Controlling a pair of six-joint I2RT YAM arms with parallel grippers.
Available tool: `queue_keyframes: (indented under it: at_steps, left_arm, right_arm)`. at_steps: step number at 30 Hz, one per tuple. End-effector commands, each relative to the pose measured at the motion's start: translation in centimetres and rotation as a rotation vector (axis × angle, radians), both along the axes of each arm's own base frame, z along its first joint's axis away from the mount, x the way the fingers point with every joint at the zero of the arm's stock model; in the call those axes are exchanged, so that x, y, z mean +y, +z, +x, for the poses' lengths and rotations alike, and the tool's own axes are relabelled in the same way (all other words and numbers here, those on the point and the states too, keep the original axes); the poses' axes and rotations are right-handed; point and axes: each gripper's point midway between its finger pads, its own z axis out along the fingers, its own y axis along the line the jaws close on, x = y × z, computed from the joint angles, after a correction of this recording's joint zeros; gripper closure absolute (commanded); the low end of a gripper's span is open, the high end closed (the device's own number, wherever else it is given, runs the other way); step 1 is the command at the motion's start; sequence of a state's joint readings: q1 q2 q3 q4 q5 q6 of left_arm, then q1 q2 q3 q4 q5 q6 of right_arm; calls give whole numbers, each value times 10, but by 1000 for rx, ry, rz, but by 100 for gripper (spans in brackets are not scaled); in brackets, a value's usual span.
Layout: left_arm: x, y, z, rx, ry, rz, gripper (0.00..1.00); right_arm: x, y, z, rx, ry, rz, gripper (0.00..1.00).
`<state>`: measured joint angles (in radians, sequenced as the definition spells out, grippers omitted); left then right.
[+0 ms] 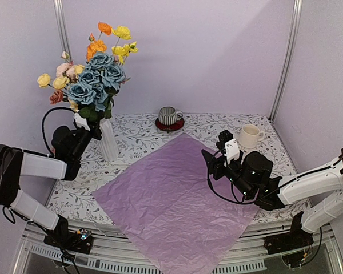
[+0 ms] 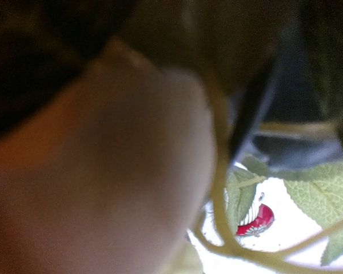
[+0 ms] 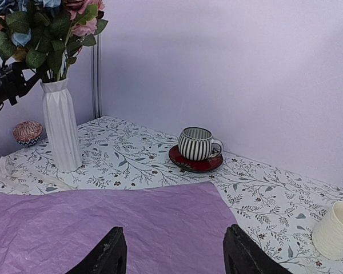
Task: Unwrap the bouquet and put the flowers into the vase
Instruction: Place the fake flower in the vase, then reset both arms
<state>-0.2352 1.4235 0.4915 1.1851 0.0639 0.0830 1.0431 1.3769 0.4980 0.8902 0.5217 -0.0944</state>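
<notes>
Left fingers (image 1: 90,133) are closed at the stems of the flowers (image 1: 97,80), just above the vase (image 1: 107,142) rim; a hold on them is unconfirmed. Right fingers (image 3: 111,251) are part open, empty, over the paper (image 1: 171,200) on the surface (image 1: 217,125). The flowers stand in the vase and look light, springy and top-heavy; hold the bundled stems low.

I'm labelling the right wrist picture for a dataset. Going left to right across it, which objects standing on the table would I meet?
small red patterned bowl → white ribbed vase holding the flowers → grey striped mug on its red saucer → cream mug
</notes>
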Motion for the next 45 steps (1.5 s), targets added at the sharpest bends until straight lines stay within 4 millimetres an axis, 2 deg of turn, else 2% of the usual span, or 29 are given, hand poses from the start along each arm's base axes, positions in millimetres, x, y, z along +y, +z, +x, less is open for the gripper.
queue_keyframes:
  at_steps: [1,7,15,29,37,45]
  left_arm:
    - [-1,-61,4,245,-10,-17,100]
    - [-8,-65,1,285,-56,-40,100]
    - [-7,-74,-1,319,-62,-92,98]
    - [-9,-71,-18,296,-93,-104,81]
    - [-3,-70,-14,297,-58,-126,80]
    - [0,-68,-22,284,-57,-160,80]
  right_arm:
    - [2,1,1,-5,1,0,40]
    - [1,2,1,-7,0,2,40]
    - [1,3,1,-7,1,3,40]
    - [2,2,2,-4,1,-3,40]
    - [3,0,2,-1,2,-9,40]
    - [4,-1,2,-1,6,-10,40]
